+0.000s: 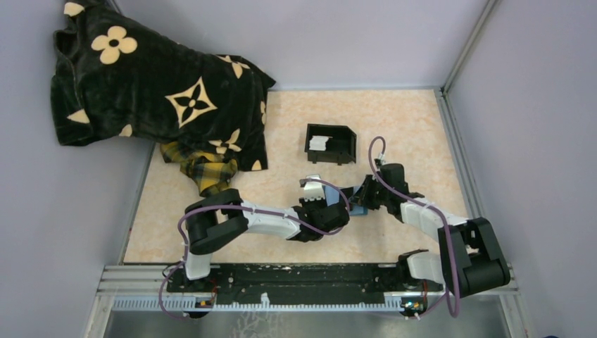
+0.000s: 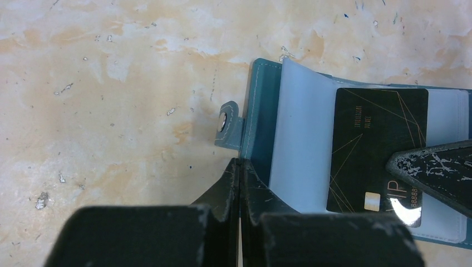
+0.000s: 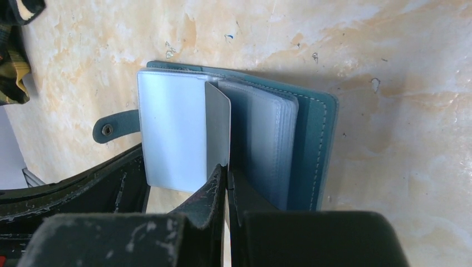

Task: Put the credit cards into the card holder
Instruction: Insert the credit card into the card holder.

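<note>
From above, my left gripper (image 1: 345, 205) and right gripper (image 1: 362, 199) meet at the card holder (image 1: 359, 210) on the desk. Left wrist: shut, holding its edge; the credit card (image 2: 373, 139) lies rightward, lengthwise away. Right wrist: shut at the sleeves (image 3: 261, 139), nearer.

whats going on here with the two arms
Both arms meet over the open blue card holder mid-table. The left claw, shut, sits at its edge by the snap tab. The right claw, also shut, has its tip on a dark card among the clear sleeves. More cards wait in the black box.
</note>
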`<state>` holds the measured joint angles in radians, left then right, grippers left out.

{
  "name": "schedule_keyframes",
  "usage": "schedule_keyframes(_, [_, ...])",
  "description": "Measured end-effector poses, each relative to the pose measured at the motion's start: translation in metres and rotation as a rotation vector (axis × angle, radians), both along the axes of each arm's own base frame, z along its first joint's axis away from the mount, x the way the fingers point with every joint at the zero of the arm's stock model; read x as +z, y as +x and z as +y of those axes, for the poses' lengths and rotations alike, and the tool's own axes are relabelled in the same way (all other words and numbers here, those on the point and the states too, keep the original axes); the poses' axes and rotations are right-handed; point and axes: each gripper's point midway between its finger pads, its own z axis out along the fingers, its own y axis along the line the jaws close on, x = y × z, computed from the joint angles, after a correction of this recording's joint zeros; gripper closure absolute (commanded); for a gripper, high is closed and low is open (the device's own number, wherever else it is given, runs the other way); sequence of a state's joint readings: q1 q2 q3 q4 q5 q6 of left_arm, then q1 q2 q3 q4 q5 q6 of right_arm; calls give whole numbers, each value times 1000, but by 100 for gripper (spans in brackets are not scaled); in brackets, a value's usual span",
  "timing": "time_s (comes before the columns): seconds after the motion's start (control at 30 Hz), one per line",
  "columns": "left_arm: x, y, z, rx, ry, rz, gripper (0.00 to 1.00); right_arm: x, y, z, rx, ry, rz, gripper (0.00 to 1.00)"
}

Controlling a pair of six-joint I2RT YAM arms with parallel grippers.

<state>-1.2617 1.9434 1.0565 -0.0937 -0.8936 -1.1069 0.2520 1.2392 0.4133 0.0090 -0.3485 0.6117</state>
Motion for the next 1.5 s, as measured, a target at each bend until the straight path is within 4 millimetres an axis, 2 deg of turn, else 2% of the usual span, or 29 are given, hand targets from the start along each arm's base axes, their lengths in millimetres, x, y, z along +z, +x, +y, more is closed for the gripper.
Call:
schedule_keyframes(0.4, [-1, 1, 1, 7, 6, -9, 100, -7, 1, -2, -7, 1, -8, 100])
schedule_keyframes(1.03, [-6, 1, 3, 16, 28, -36, 100, -7, 1, 0, -15, 15, -10, 100])
schedule_keyframes(1.5, [-7, 8, 2, 38, 22, -75, 100, -8, -1, 17, 8, 30, -15, 100])
